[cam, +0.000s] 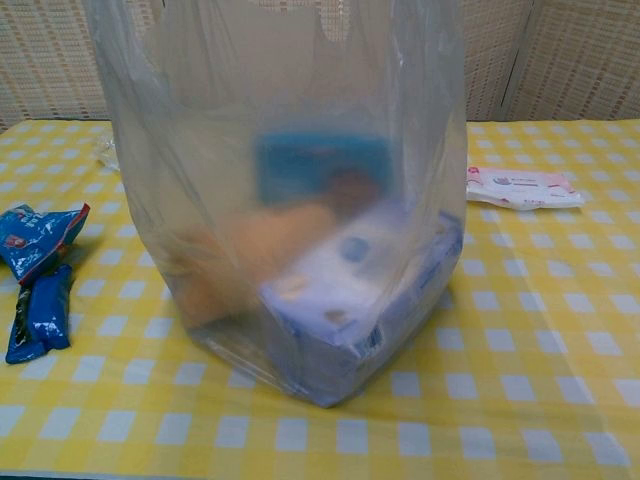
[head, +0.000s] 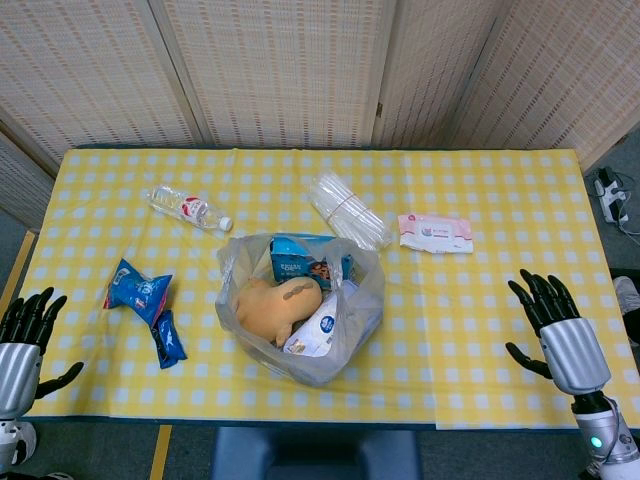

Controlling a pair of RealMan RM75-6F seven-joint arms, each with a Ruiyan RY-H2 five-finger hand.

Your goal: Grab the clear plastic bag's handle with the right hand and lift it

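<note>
Woven wall panels back a table (head: 480,300) covered in a yellow and white checked cloth. Near the front edge, at the middle, stands the clear plastic bag (head: 300,310), upright and open at the top, holding a tan soft item, a blue box and a white packet. Its handle loops cannot be made out clearly; in the chest view the bag's top edge rises out of frame. The right hand (head: 552,325) hovers near the table's front right corner, fingers spread and holding nothing, well apart from the bag, which lies toward the robot's left from it. The left hand (head: 25,335) is likewise spread and empty at the front left corner, about as far off
</note>
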